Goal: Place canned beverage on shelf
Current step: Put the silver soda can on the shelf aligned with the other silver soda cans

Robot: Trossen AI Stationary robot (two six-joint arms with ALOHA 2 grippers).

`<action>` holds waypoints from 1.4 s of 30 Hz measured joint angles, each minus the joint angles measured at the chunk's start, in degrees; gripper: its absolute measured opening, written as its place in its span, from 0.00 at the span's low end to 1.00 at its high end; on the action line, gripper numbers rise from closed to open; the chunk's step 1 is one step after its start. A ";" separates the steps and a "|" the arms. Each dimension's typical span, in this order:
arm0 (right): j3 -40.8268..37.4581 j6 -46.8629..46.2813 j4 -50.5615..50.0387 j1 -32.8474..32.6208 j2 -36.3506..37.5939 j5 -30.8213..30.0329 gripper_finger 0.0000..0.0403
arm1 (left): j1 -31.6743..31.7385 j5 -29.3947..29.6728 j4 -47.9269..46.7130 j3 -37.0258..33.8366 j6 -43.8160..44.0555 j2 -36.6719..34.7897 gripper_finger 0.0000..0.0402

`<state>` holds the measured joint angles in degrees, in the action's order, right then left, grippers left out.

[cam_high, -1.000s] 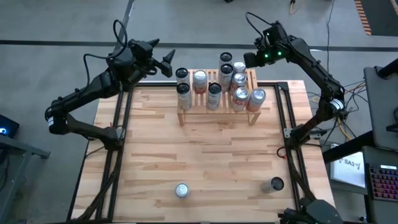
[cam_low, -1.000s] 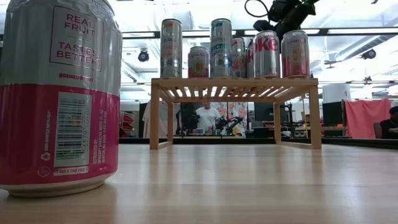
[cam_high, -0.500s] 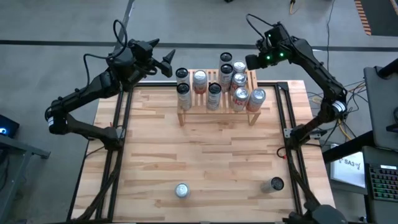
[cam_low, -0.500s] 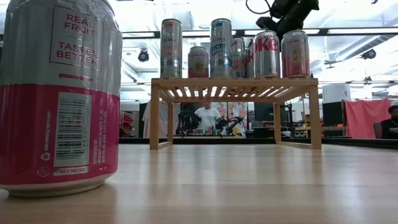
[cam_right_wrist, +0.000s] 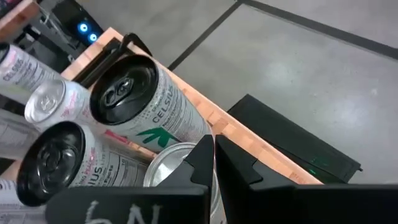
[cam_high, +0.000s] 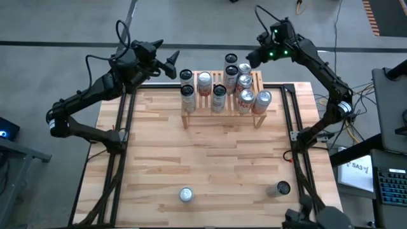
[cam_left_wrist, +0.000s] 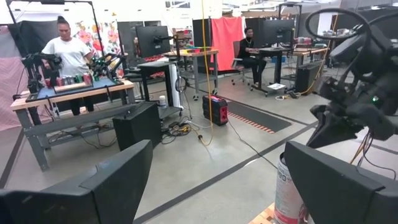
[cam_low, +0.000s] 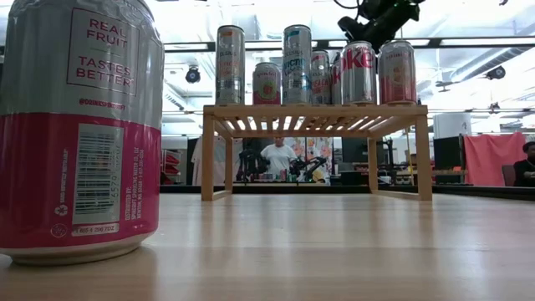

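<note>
The wooden shelf (cam_high: 222, 113) stands at the table's far middle, with several cans (cam_high: 219, 91) upright on its slatted top (cam_low: 313, 110). My right gripper (cam_high: 250, 58) is shut and hovers just above the cans at the shelf's far right, over a silver can top (cam_right_wrist: 171, 163) beside a Celsius can (cam_right_wrist: 146, 102). It holds nothing. My left gripper (cam_high: 172, 63) waits open in the air past the table's far left corner, with nothing between its fingers (cam_left_wrist: 118, 186). Two more cans stand upright near the table's front edge, one silver-topped (cam_high: 186, 194) and one dark-topped (cam_high: 282, 188).
A pink and silver can (cam_low: 79, 125) fills the low view's left, close to that camera. The wide middle of the tabletop (cam_high: 210, 152) between the shelf and the two front cans is bare wood. People and workbenches (cam_left_wrist: 65, 50) show in the room beyond.
My right gripper has risen a little above the shelf's far right cans and drawn slightly toward the far edge. It has rolled at the wrist and stayed shut. The cans and the shelf have kept still.
</note>
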<state>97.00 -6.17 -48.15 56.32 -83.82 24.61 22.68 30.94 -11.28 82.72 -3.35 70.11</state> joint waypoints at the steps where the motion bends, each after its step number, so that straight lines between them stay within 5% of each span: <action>1: -0.02 0.53 -0.15 -0.20 -0.06 -0.05 0.02 | 0.00 0.00 0.16 0.00 0.03 0.00 0.87; 9: -0.10 4.75 -1.34 -2.30 0.08 1.99 0.02 | 0.00 -0.13 0.14 0.00 0.03 0.00 0.87; 17: -0.38 6.18 -2.19 -3.20 0.10 -2.13 0.02 | 0.02 -0.11 0.12 0.02 0.03 0.00 0.87; 42: -0.65 -3.59 -6.14 -3.20 0.91 -8.01 0.02 | 0.02 -0.09 0.06 0.02 0.03 -0.02 0.87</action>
<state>96.36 -9.76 -54.28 53.12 -82.91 16.60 22.70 30.85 -11.22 82.74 -3.31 70.08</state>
